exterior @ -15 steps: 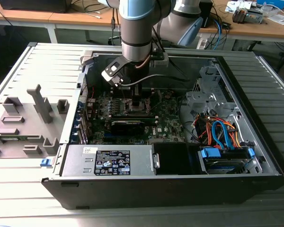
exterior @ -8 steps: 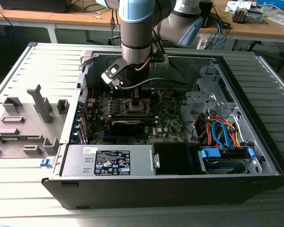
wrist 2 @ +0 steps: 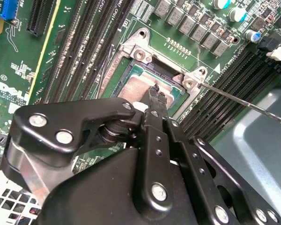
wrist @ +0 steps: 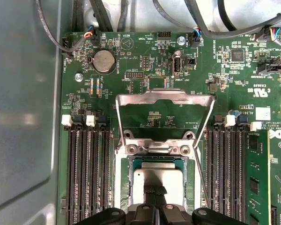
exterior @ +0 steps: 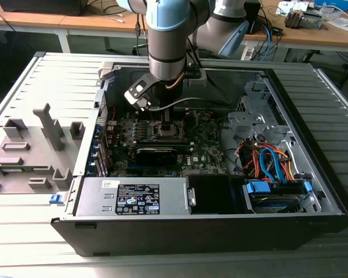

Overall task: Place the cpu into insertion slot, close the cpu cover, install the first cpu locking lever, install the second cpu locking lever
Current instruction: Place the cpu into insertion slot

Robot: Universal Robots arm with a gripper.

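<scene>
gripper (wrist: 155, 190) fingers pinched together, holding nothing, tips on cpu (wrist: 172, 182). cpu looks seated in insertion slot (wrist: 122, 183), hard to confirm. cpu cover (wrist: 165, 97) up, 1 lever (wrist: 202, 180) alongside.

The cpu (wrist: 154, 176) is topped in silvery grey and framed by the dark insertion slot (wrist: 155, 161) with its silver surround. The cpu cover (wrist: 165, 97) is seen in bare silver against the green circuit board (wrist: 131, 56), which is lined with black memory slots (wrist: 86, 178). The gripper (wrist 2: 158, 93) is finished in black, the arm (exterior: 168, 35) in light blue and grey.
</scene>
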